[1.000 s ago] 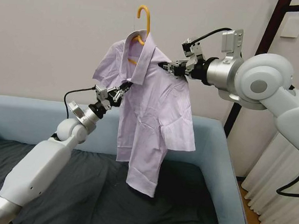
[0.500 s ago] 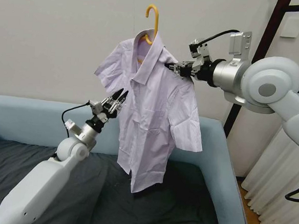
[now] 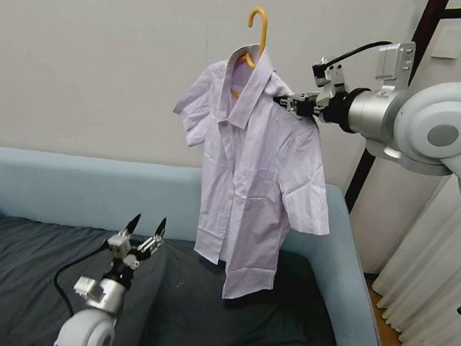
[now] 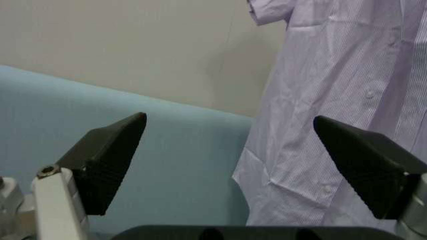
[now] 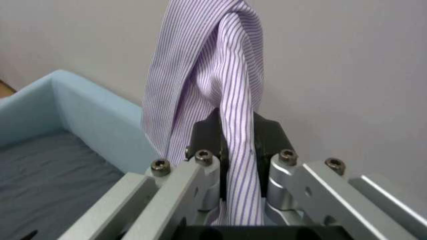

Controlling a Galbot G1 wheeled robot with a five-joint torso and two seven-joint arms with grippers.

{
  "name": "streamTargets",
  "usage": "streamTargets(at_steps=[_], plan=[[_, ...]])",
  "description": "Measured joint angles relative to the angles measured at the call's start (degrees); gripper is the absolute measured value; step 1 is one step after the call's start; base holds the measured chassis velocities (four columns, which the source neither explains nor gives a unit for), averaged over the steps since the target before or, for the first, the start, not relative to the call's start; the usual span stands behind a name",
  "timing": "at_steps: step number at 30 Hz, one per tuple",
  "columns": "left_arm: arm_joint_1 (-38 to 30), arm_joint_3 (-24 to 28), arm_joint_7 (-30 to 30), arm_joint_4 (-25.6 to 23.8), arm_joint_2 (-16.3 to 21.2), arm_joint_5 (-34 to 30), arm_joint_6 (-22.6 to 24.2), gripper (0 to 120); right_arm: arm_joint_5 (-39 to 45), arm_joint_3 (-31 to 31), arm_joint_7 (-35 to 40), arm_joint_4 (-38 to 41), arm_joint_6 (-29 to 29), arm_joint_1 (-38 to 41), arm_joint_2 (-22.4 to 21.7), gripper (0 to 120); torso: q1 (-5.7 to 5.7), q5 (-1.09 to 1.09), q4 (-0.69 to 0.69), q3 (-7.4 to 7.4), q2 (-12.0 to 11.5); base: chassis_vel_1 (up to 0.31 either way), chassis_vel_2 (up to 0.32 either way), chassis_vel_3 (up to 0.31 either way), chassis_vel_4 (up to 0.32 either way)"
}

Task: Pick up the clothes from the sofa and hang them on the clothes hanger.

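The right pincer (image 3: 289, 103) is clamped on the shoulder of the lilac pin-striped cotton shirt (image 3: 254, 175), which drapes below it and leftward from an orange plastic hanger (image 3: 259, 26). It looks like light, limp cloth (apt to slip), so the shoulder seam or collar should hold best. The left pincer (image 3: 142, 232) gapes wide and empty, with the shirt hem to its right.

Left gripper (image 3: 149, 220): off the shirt (image 3: 258, 175), dropped low over the sofa (image 3: 55, 186), fingers apart. Right gripper (image 3: 288, 103): shirt carried rightward, at the same height.
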Motion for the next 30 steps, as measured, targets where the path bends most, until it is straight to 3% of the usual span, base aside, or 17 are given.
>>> streamTargets(at_steps=[11, 17, 22, 30], plan=[[2.12, -3.35, 9.70, -0.83, -0.55, -5.62, -1.49, 100, -0.66, 4.83, 3.17, 1.37, -2.17, -5.20, -3.32, 7, 0.01, 0.01, -0.01, 0.00, 0.00, 0.000, 0.000, 0.000, 0.000], [1.55, -2.25, 10.11, -0.90, -1.67, -5.33, -1.37, 100, -0.72, 7.66, 5.37, 1.47, -1.16, -8.73, -7.49, 7, 0.01, 0.03, -0.02, 0.01, -0.01, 0.000, 0.000, 0.000, 0.000], [0.91, -0.14, 9.47, -0.65, -3.93, -3.94, -1.12, 100, 3.91, 8.75, 11.02, 1.35, 0.29, -8.24, -11.59, 7, 0.01, 0.01, -0.01, 0.01, -0.01, 0.000, 0.000, 0.000, 0.000], [1.48, 0.71, 8.73, -1.80, -5.55, -3.09, -1.12, 100, -1.86, 8.76, 14.11, 1.12, 3.96, -5.90, -12.37, 7, 0.01, 0.01, -0.02, 0.00, -0.01, 0.000, 0.000, 0.000, 0.000]])
